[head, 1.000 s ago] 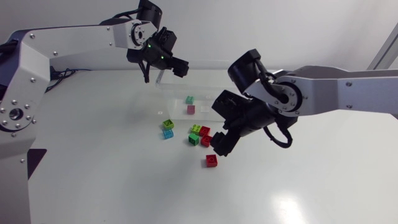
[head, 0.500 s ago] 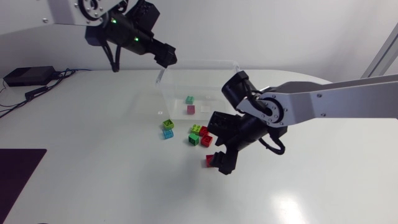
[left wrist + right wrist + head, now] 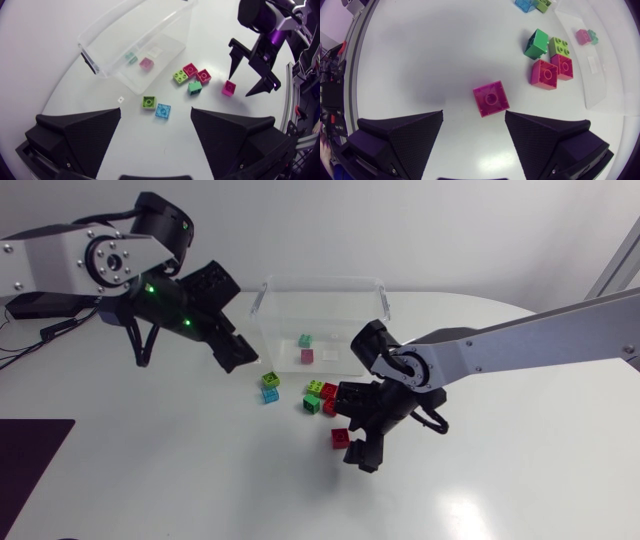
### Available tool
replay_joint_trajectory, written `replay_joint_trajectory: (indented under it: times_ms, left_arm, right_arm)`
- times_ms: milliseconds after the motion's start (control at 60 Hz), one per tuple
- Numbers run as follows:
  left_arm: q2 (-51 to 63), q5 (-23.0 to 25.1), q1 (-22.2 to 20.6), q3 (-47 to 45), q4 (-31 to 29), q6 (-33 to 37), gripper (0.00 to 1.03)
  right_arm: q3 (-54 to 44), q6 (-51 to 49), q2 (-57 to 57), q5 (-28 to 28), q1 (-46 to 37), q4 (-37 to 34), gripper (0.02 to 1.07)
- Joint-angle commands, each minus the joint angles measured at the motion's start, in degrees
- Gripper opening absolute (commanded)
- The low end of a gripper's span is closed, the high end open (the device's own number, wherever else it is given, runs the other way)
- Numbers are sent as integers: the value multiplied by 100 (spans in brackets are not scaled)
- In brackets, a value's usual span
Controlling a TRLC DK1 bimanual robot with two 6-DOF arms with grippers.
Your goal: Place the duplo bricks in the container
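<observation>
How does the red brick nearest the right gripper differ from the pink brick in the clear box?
The red brick lies on the table, outside the box; the pink brick lies inside the box. The red brick is alone, just ahead of the open right gripper; the pink brick has a teal brick beside it. Both are small, square and unheld.

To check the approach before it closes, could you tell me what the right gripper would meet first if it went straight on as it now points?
Probably the lone red brick: it lies just ahead of the open right gripper, roughly centred between its fingers, though depth is unclear.
</observation>
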Motion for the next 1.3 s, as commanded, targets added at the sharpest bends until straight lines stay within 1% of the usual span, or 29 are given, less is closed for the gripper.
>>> replay_joint_trajectory:
  times_ms: [0,167,217,317,400,550,817,1167,1283]
  left_arm:
    - [-110,79,16,-260,-21,316,97]
    - [57,79,16,-611,164,535,97]
    - [154,79,25,-673,208,588,97]
    - [339,88,33,-726,225,676,97]
    - [453,106,60,-778,304,755,97]
    - [734,114,60,-761,419,808,97]
    - [804,167,156,-778,498,852,97]
    - [804,185,209,-884,498,966,97]
    - [804,185,209,-893,498,966,97]
  right_arm:
    - [200,-199,260,13,-24,-98,92]
    - [393,-261,418,13,-32,-159,91]
    - [454,-278,489,13,-32,-203,85]
    - [560,-331,594,4,-32,-273,84]
    - [604,-340,647,4,-24,-273,77]
    - [701,-340,726,4,-15,-282,77]
    - [929,-410,858,13,-6,-300,78]
    - [1114,-937,954,57,117,-748,78]
    - [1175,-1025,1025,162,161,-862,77]
